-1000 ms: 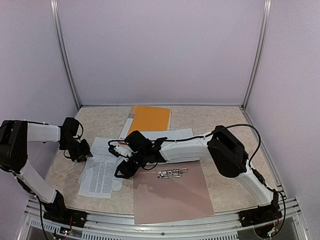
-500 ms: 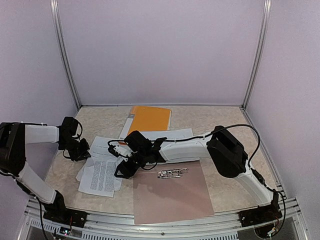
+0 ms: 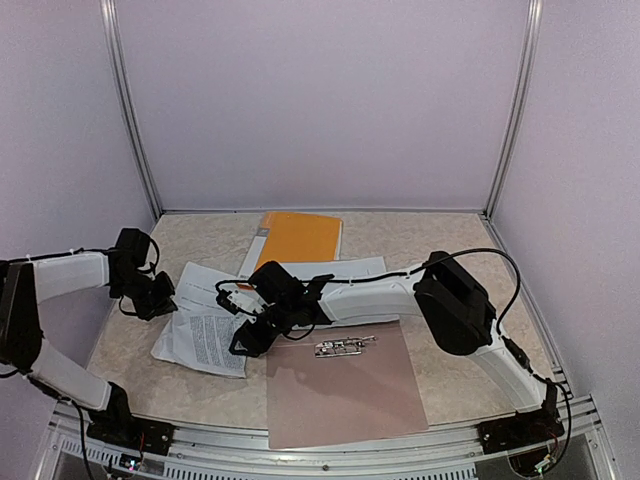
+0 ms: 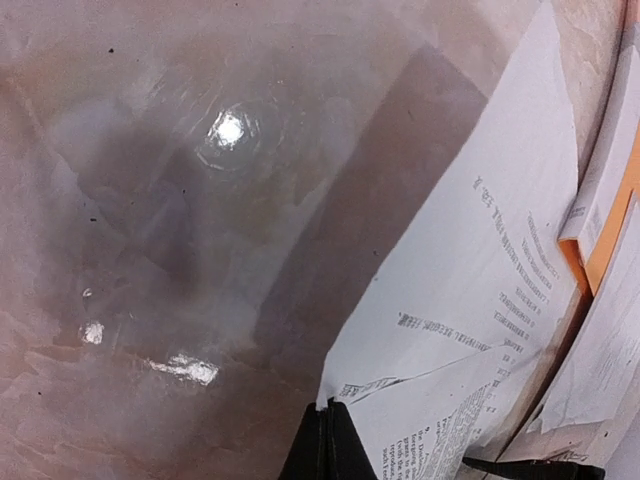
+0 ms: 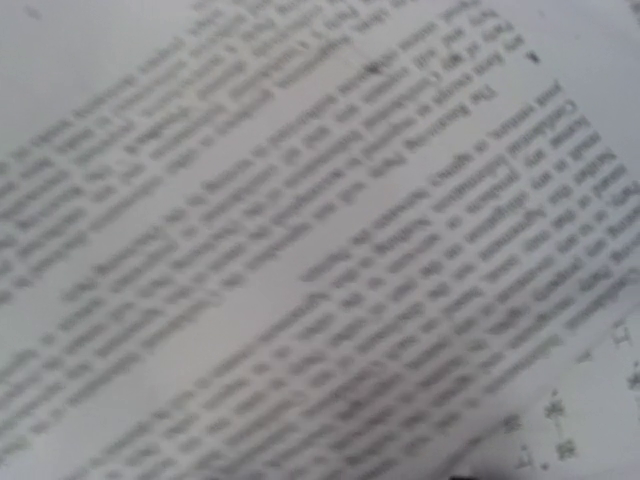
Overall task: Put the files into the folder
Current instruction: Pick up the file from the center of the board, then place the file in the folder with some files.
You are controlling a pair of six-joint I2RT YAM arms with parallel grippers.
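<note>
From above, we see the files [image 3: 205, 338] fanned out on the table [image 3: 440, 245], at about 9 o'clock from its centre. They are several white printed sheets overlapping one another, and their right side runs under the right arm.

The left gripper [image 3: 150, 297] sits at the sheets' 10 o'clock corner with its jaws clenched. In the left wrist view the black fingertips [image 4: 308, 460] meet right at the paper's edge. It looks to us as if they have nipped that corner, though the contact is cut off at the bottom of the view.

The right gripper [image 3: 248, 338] is low over the sheets at their 3 o'clock side. Its wrist view is filled with blurred print, and we cannot tell whether its jaws are spread or closed.

An orange cover [image 3: 298, 238] lies at 1 o'clock from the files, near the back wall. A taupe cover [image 3: 345, 395] lies at 4 o'clock, just beside the sheets. It carries a metal clip [image 3: 340, 347] near its far edge.
</note>
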